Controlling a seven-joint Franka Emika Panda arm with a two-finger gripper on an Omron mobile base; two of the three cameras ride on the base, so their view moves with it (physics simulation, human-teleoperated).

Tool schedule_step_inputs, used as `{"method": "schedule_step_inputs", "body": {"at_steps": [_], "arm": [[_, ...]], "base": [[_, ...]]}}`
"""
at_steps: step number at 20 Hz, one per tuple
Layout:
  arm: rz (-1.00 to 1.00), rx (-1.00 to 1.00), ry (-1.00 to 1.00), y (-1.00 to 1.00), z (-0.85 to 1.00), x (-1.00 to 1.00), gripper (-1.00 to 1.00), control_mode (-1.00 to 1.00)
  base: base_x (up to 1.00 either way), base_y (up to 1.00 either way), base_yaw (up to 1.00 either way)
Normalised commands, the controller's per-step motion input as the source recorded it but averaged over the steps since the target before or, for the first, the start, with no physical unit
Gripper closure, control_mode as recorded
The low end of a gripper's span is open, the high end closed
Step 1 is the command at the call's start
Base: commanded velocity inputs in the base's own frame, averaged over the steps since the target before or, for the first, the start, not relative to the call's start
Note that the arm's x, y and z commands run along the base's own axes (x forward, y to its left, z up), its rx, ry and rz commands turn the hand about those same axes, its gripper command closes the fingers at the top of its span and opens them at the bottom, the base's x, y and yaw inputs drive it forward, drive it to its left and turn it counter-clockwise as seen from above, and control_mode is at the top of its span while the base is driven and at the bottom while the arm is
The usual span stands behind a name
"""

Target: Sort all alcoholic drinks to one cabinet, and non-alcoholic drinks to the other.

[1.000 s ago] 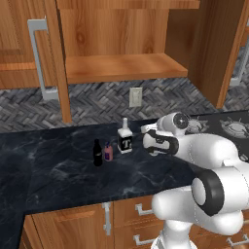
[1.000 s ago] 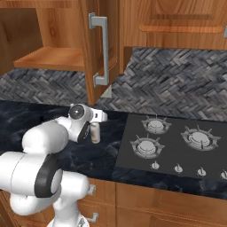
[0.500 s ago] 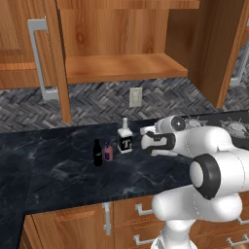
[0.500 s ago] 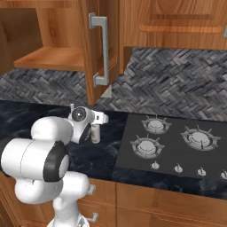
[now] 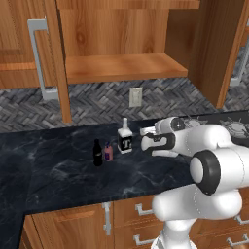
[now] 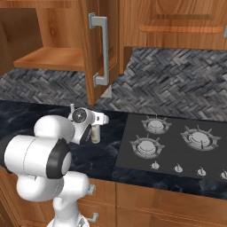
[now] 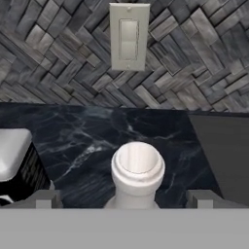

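Gripper [image 7: 124, 198] open, fingertips apart either side of the slim cream-white bottle [image 7: 137, 171], round smooth cap, on the dark marbled counter [image 5: 58, 170]. Left of it: one square white bottle [image 5: 125, 141], one pink-purple bottle [image 5: 108, 152], one black cola bottle [image 5: 97, 153].

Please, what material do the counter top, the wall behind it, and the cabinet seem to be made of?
The counter top looks like polished dark marble: black with pale veins and a slight sheen. The wall looks like grey stone tile laid in a herringbone pattern, matte. The cabinet looks like warm brown wood with visible grain, probably varnished.
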Motion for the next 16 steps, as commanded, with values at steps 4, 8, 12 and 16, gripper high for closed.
{"method": "schedule_step_inputs", "body": {"at_steps": [4,8,12,16], "arm": [[0.00,0.00,0.00,0.00,0.00,0.02,-1.00,-1.00],[0.00,0.00,0.00,0.00,0.00,0.00,-1.00,-1.00],[0.00,0.00,0.00,-0.02,0.00,0.05,-1.00,-1.00],[0.00,0.00,0.00,-0.04,0.00,0.07,-1.00,-1.00]], "base": [[0.00,0.00,0.00],[0.00,0.00,0.00],[0.00,0.00,0.00],[0.00,0.00,0.00]]}}
